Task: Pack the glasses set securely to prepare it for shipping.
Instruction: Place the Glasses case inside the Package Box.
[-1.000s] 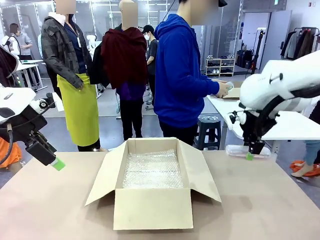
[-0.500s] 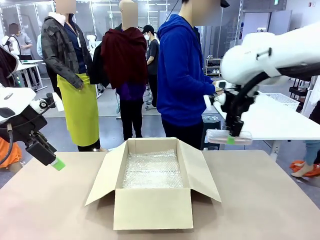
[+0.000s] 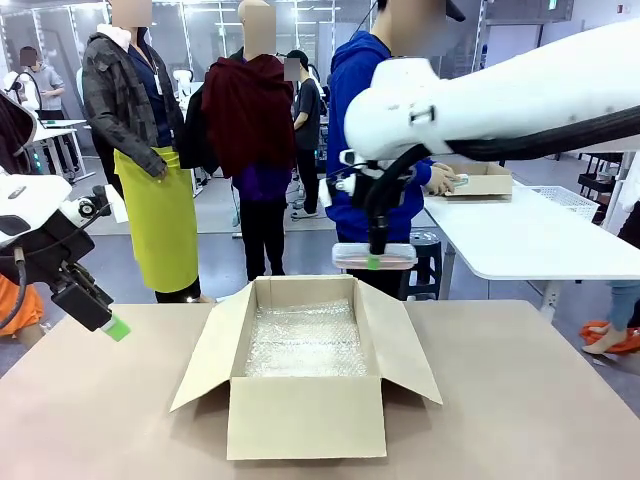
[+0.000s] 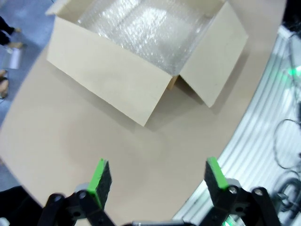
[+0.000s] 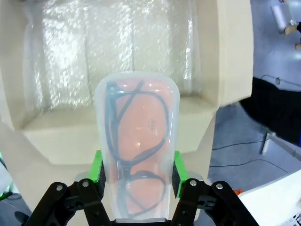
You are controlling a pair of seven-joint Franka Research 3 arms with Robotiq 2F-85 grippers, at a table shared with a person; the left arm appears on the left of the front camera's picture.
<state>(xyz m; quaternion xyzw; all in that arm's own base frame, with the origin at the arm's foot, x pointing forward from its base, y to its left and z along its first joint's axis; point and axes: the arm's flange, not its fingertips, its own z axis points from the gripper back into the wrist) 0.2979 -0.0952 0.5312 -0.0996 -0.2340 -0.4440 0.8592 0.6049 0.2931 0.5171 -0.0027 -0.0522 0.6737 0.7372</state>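
My right gripper [image 3: 374, 262] is shut on a pale pink glasses case [image 3: 375, 255] with a clear lid; dark-framed glasses show inside it [image 5: 136, 136]. The case hangs level above the right side of the open cardboard box [image 3: 305, 410]. In the right wrist view the green pads [image 5: 98, 170] clamp the case's long sides, with the bubble-wrap lining [image 5: 113, 56] below. My left gripper [image 3: 115, 327] hovers over the table's left side, open with nothing between its fingers [image 4: 100, 176], and the box [image 4: 108, 80] lies ahead of it.
The box's flaps [image 3: 405, 345] stand spread outward on the tan table [image 3: 520, 400]. A person in a blue hoodie [image 3: 360, 150] stands just beyond the far edge, hands at a white side table [image 3: 510, 240] holding a small carton [image 3: 480, 180].
My right arm has swung left and upward from the table's right side, carrying the pink case to above the box's right side. The left arm has stayed still.
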